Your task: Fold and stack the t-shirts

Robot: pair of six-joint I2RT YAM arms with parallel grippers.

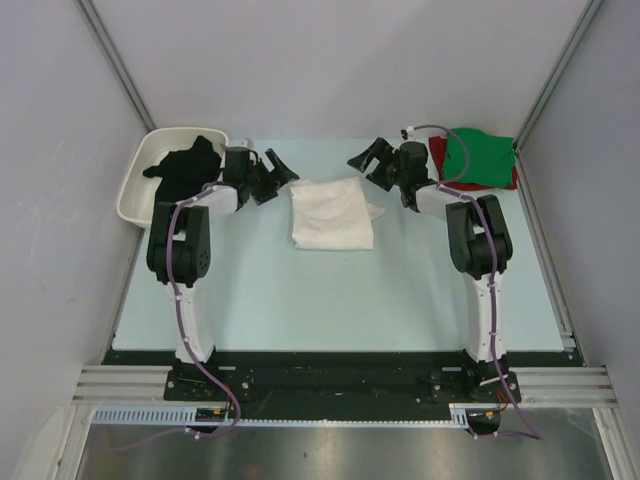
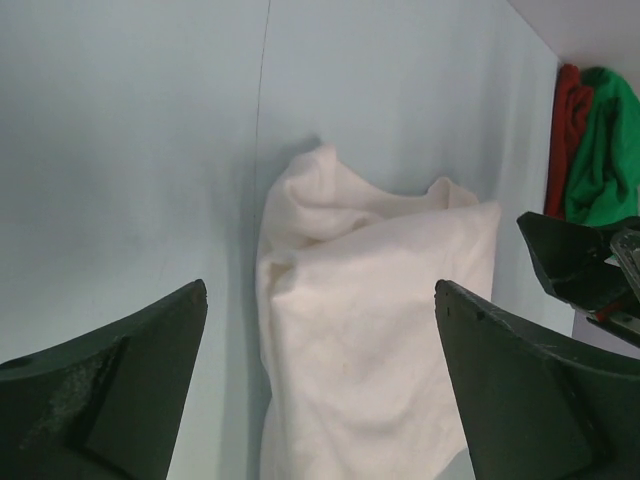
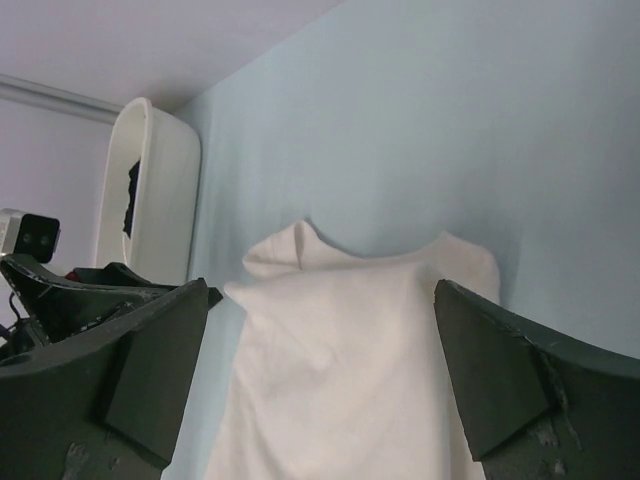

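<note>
Here we see the left gripper point(image 2: 320, 287) and the right gripper point(image 3: 320, 285), both spread wide and released, flanking the white t-shirt point(image 1: 332, 213) at centre frame.

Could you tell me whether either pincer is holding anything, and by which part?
Nothing is held: the left pincer and right pincer are open; the white shirt lies between them.

A folded t-shirt point(image 1: 332, 214) lies mid-tabletop point(image 1: 300, 300), between the left pincer point(image 1: 275, 175) and the right pincer point(image 1: 375, 168). A tray point(image 1: 135, 195) at the far left corner holds another t-shirt point(image 1: 185, 165). At the far right corner an upper t-shirt point(image 1: 480, 155) lies on a lower t-shirt point(image 1: 437, 155).
</note>
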